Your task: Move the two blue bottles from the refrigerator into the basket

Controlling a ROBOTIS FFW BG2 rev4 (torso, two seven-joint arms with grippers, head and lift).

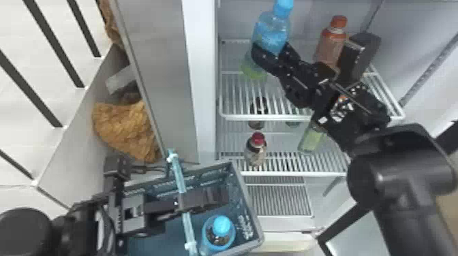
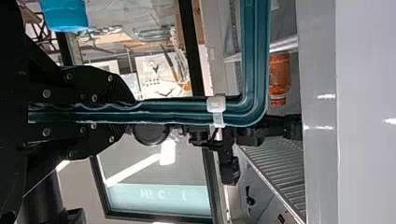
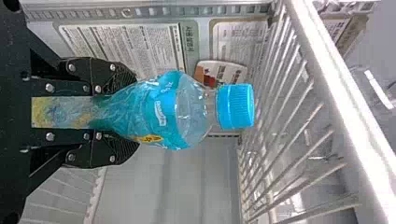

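- Inside the white-walled refrigerator (image 1: 201,78), at the upper white wire shelf (image 1: 248,117), the right hand (image 1: 274,56) has its two flat black fingers closed on a clear plastic bottle with a blue label and blue screw cap (image 1: 271,32)
- Seen by the right wrist camera, the right hand (image 3: 135,112) grips this bottle with a finger on either side of its body, leaving the shoulder, neck and cap sticking out past the fingertips; whether the base touches the shelf I cannot tell
- Beside it on the same shelf stands an orange-capped bottle with reddish-orange contents (image 1: 331,44)
- Lower down, a red-capped dark bottle with a pale label (image 1: 257,151) and a pale green bottle (image 1: 311,138) stand on the middle wire shelf (image 1: 289,174)
- At the front of the refrigerator sits a teal plastic basket (image 1: 243,190), and the second blue bottle (image 1: 221,228) is already inside it, cap up, near one end
- Over that basket is the left hand (image 1: 221,196), its fingers pressed together around the teal plastic handle (image 2: 182,112), with a white clip (image 2: 216,109) beyond the fingertips
- Left of the refrigerator, past a grey metal panel (image 1: 156,68), there is a tan crinkled bundle (image 1: 126,126)
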